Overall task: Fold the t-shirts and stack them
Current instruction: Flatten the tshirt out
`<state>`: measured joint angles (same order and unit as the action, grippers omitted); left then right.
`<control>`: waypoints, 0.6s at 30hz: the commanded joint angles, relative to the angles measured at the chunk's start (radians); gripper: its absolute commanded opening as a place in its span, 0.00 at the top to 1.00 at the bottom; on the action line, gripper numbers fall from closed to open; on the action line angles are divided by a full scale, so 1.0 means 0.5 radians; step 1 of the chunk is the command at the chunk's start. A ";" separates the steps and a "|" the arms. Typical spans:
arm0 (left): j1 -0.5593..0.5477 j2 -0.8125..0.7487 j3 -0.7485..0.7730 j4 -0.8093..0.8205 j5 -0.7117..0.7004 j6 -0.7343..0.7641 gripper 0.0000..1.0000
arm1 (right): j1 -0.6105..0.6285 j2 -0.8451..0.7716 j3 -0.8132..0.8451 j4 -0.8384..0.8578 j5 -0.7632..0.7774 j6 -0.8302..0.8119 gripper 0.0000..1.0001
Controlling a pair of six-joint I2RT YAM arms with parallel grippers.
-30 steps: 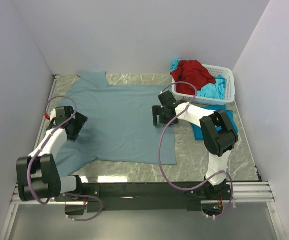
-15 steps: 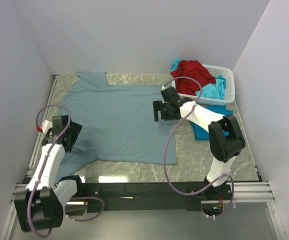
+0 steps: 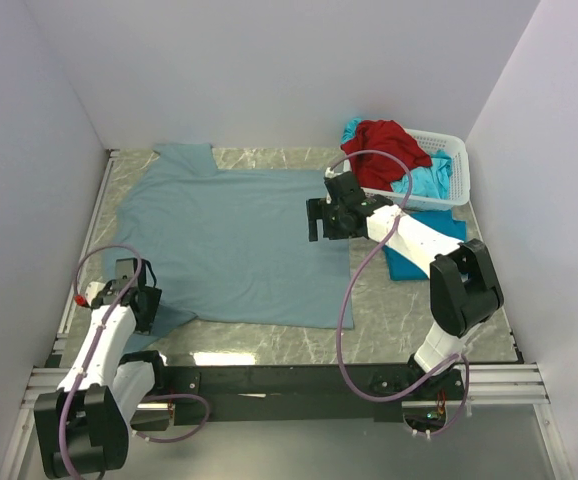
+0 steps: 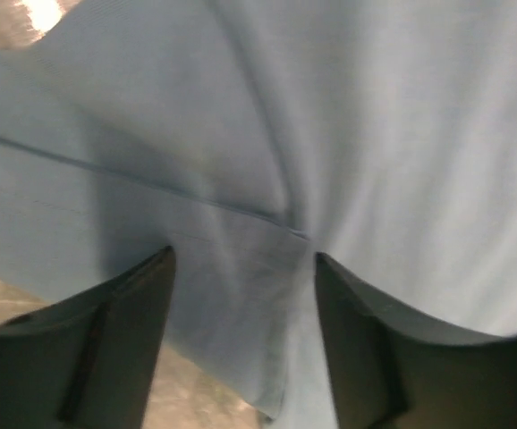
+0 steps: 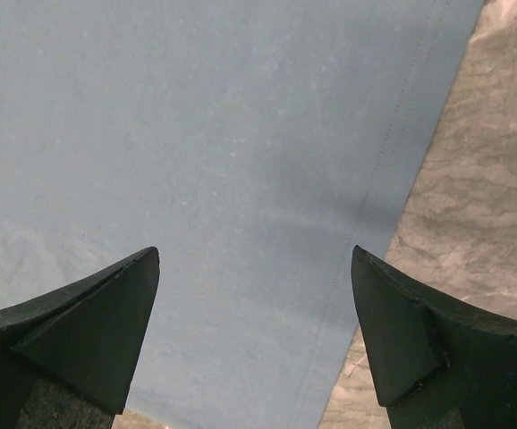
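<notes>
Top external view: the grey-blue t-shirt lies flat across the table's left and middle, with the basket in the far right corner. The left gripper, jaws apart, straddles the shirt's near-left sleeve. The right gripper gapes wide over its right edge.

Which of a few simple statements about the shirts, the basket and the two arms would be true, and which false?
1. The grey-blue t-shirt lies spread flat on the table. True.
2. The red t-shirt lies on the table beside the white basket. False: it sits piled in the basket.
3. The right gripper hangs open over the grey-blue t-shirt's right edge. True.
4. The left gripper is clamped on the red t-shirt. False: its jaws are apart over the grey-blue t-shirt's near-left sleeve, far from the red one.
5. A turquoise t-shirt lies on the table in front of the basket. True.
</notes>
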<state>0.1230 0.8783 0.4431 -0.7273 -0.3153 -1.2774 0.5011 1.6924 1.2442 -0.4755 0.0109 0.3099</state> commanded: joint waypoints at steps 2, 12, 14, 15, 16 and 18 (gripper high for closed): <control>0.002 0.032 -0.033 0.000 -0.087 -0.102 0.38 | 0.016 0.005 0.034 -0.037 0.040 0.024 0.06; 0.002 0.118 -0.064 0.147 -0.072 -0.032 0.99 | 0.010 0.002 0.009 -0.037 0.086 0.021 0.06; 0.006 0.121 -0.033 0.236 -0.014 0.069 0.99 | 0.013 -0.010 0.003 -0.034 0.101 0.024 0.07; 0.002 0.121 -0.018 0.264 0.011 0.091 0.99 | 0.013 -0.016 -0.003 -0.034 0.104 0.024 0.06; 0.002 0.124 0.009 0.322 0.075 0.119 0.99 | 0.013 -0.022 -0.009 -0.028 0.107 0.024 0.06; -0.004 0.157 0.046 0.359 0.112 0.165 0.99 | 0.013 -0.041 -0.031 -0.019 0.104 0.024 0.06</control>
<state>0.1234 0.9417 0.4149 -0.6254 -0.3092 -1.2549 0.5014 1.6932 1.2396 -0.4980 0.0422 0.3176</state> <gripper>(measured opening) 0.014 0.936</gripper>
